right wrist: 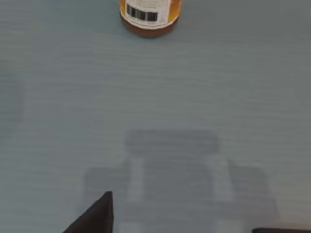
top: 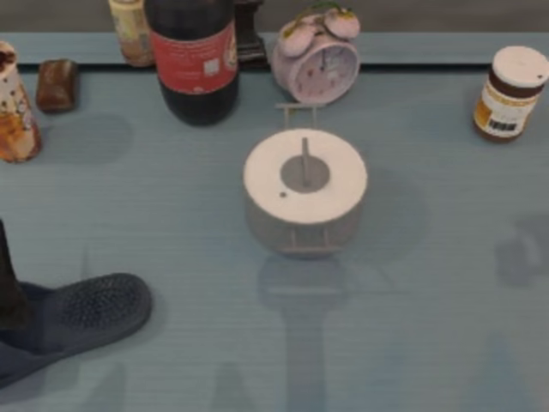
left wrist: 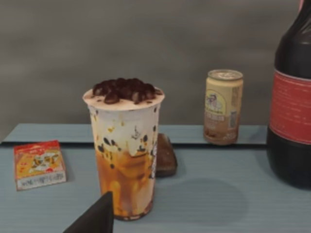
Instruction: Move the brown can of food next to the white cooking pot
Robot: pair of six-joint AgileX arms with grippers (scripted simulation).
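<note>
The small dark-brown cylindrical jar with a white lid and barcode label [top: 511, 93] stands at our worktop's [top: 446, 283] far right, well apart from the squat white lidded pot [top: 304, 190] at centre. Both our hands are empty.

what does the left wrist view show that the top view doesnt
Only the left wrist view shows the small red-and-yellow box on the table. Only the top view shows the white cooking pot, the brown can of food, the pink alarm clock and the dark slipper. Both show the topped drink cup, the tan can and the red-labelled bottle.
</note>
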